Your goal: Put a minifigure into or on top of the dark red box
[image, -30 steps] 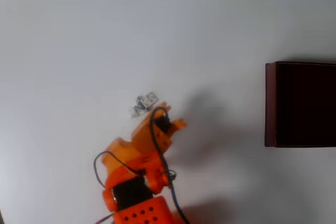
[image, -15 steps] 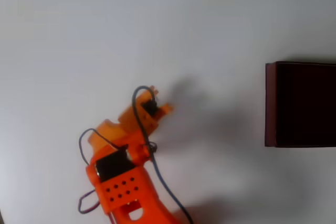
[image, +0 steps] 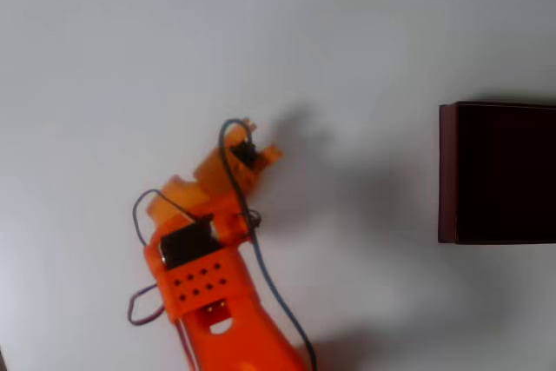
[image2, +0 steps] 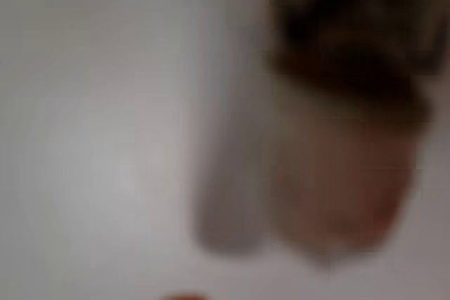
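In the overhead view the orange end effector (image: pixel 248 141) sits left of centre on the white surface (image: pixel 365 32); its opening cannot be told. The dark red box (image: pixel 447 171) lies at the right edge.

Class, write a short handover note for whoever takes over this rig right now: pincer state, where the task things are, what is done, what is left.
Pincer: over the table, left of centre in the overhead view; open or shut cannot be told, and the wrist view is too blurred to help.
Minifigure: hidden, likely under the arm.
Box: right edge, inside looks dark and empty.
Done: nothing delivered.
Left: confirm the grasp, carry the figure right, drop it in the box.
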Robot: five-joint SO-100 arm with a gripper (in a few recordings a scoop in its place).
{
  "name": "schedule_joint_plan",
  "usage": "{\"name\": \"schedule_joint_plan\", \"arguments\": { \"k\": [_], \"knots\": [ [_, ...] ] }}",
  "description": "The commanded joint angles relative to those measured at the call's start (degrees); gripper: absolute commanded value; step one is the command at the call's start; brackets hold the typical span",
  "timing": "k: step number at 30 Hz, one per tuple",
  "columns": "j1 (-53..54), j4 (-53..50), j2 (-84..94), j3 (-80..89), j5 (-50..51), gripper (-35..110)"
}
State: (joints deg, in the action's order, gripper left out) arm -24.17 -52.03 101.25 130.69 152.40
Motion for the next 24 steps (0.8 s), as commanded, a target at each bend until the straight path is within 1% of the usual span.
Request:
{"name": "schedule_joint_plan", "arguments": {
  "k": [1, 10, 14, 21, 22, 23, 24],
  "knots": [
    [0.0, 0.3, -1.0, -2.1, 0.1, 23],
    [2.9, 3.4, -5.4, -3.3, -3.6, 23],
    [4.7, 6.9, -7.0, -2.0, -5.8, 23],
    [8.2, 9.4, -7.1, -0.2, -9.8, 19],
    [8.8, 11.5, -6.9, 1.1, -10.8, 18],
    [9.4, 13.9, -6.7, 2.3, -11.6, 14],
    [10.1, 16.1, -6.6, 3.3, -13.1, 5]
  ]
}}
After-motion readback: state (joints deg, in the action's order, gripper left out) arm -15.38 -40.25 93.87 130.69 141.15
